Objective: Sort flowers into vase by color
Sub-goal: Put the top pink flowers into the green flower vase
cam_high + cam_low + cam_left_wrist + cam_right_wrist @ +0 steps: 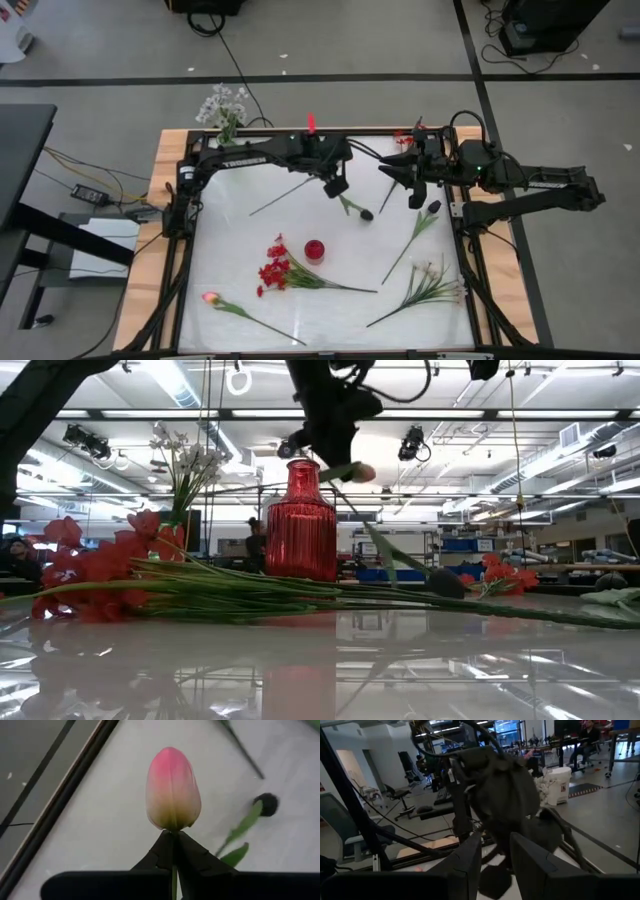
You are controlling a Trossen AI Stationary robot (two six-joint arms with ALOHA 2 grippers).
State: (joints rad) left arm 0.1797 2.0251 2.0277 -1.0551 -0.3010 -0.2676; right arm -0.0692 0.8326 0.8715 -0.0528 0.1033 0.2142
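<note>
Two grippers meet at the table's far side: the left gripper (pixel 172 851) clamps a pink tulip (pixel 172 790) aloft, the right gripper (pixel 495 857) hangs open beside it, red vase (pixel 315 249) and red flowers (pixel 275 270) nearer.

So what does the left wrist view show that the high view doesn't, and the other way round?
Only the left wrist view shows the left gripper shut on the stem under a pink tulip bud. Only the high view shows the whole table: the red vase, red flowers, another pink tulip, white flowers and the right gripper. Both show the dark bud lying on the table.
</note>
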